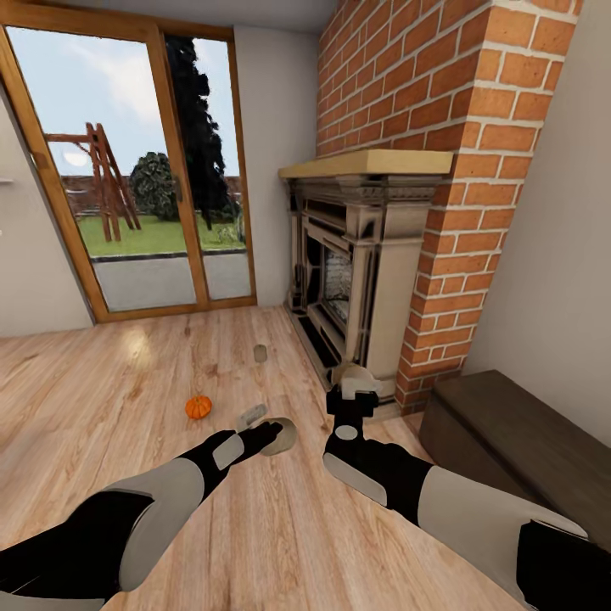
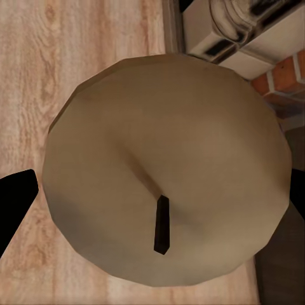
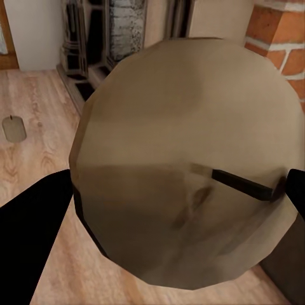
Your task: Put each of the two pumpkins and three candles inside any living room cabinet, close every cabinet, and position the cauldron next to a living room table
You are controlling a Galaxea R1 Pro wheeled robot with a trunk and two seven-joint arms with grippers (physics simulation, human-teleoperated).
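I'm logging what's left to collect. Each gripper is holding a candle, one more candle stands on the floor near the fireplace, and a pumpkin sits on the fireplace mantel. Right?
Not quite. The pumpkin is not on the mantel; the head view shows it on the wood floor, ahead of the left gripper. The rest stands: the left gripper and right gripper each hold a candle, and another candle stands near the fireplace.

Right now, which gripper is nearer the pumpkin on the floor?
Left. The left gripper, holding a candle, is above the floor, short of the pumpkin and to its right; the right gripper, also holding a candle, is farther off, by the fireplace.
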